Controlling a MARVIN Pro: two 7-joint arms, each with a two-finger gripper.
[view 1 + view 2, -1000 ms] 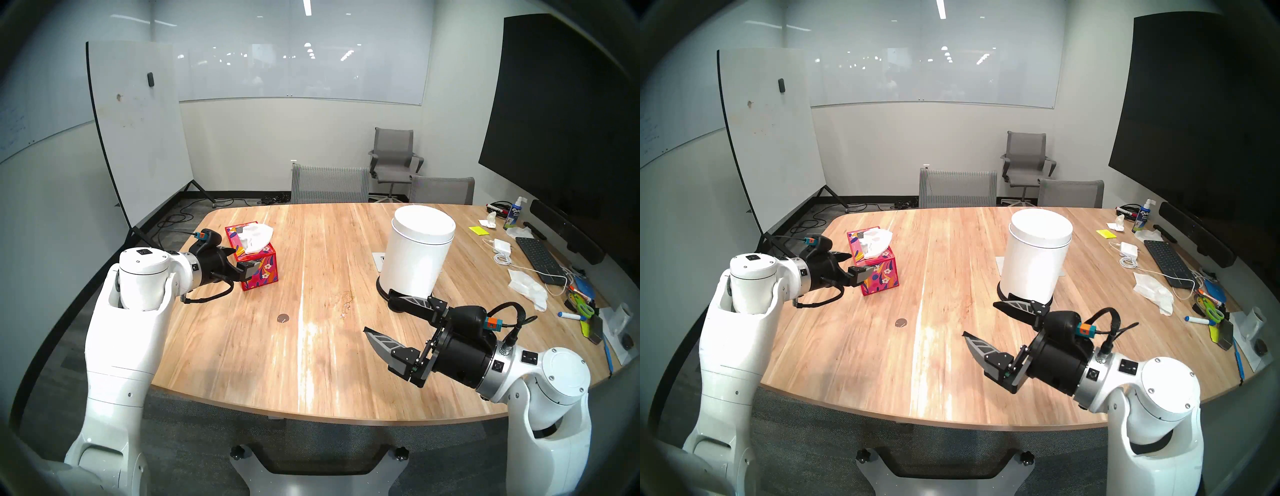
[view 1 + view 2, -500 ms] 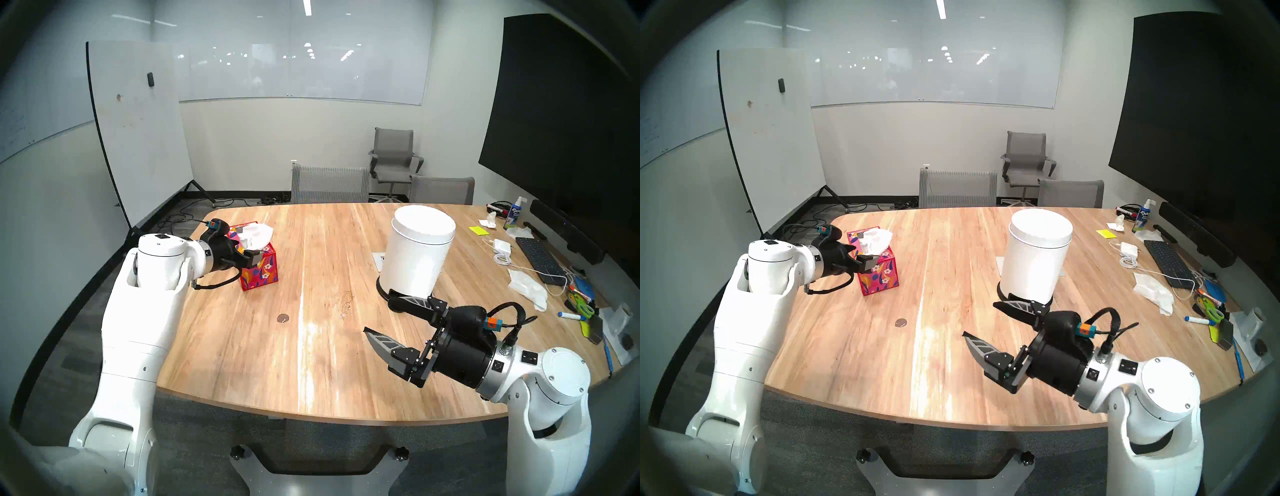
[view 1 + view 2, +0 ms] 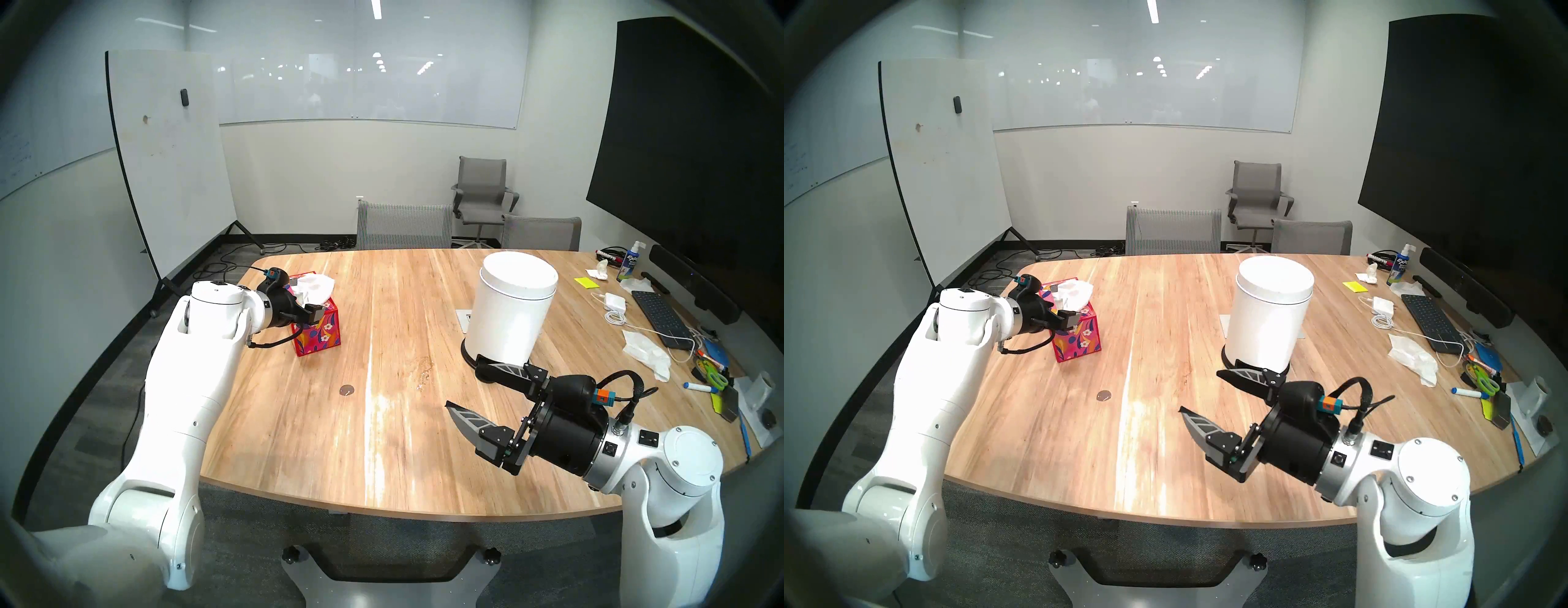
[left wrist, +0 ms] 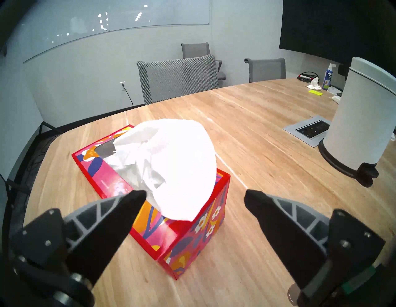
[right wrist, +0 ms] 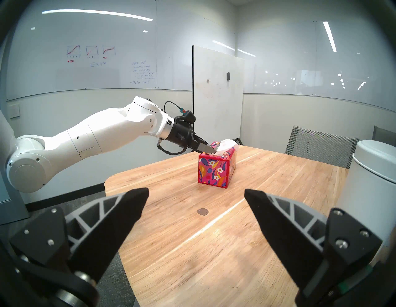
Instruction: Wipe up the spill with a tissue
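The spill (image 3: pixel 347 389) (image 3: pixel 1104 395) (image 5: pixel 202 211) is a small round dark blot on the wooden table, left of centre. A white tissue (image 3: pixel 314 286) (image 4: pixel 177 163) (image 5: pixel 228 144) sticks out of the top of a red floral box (image 3: pixel 320 337) (image 4: pixel 192 235) at the table's left. My left gripper (image 3: pixel 307 303) (image 4: pixel 196 194) hovers open just above the box's near end. Its fingers stand on either side of the tissue's near edge without closing on it. My right gripper (image 3: pixel 462 382) (image 5: pixel 196 190) hangs open and empty over the table, to the right of the spill.
A white pedal bin (image 3: pixel 509 314) (image 4: pixel 362 120) stands just beyond my right gripper. A keyboard (image 3: pixel 659 316), rumpled white papers (image 3: pixel 647 352), markers and cables crowd the table's right edge. Grey chairs (image 3: pixel 403 225) line the far side. A pale rough patch (image 3: pixel 424 369) marks the wood.
My left arm has reached forward and right, bringing its open gripper from beside the box to over the box's near end at the tissue. The right arm has not moved.
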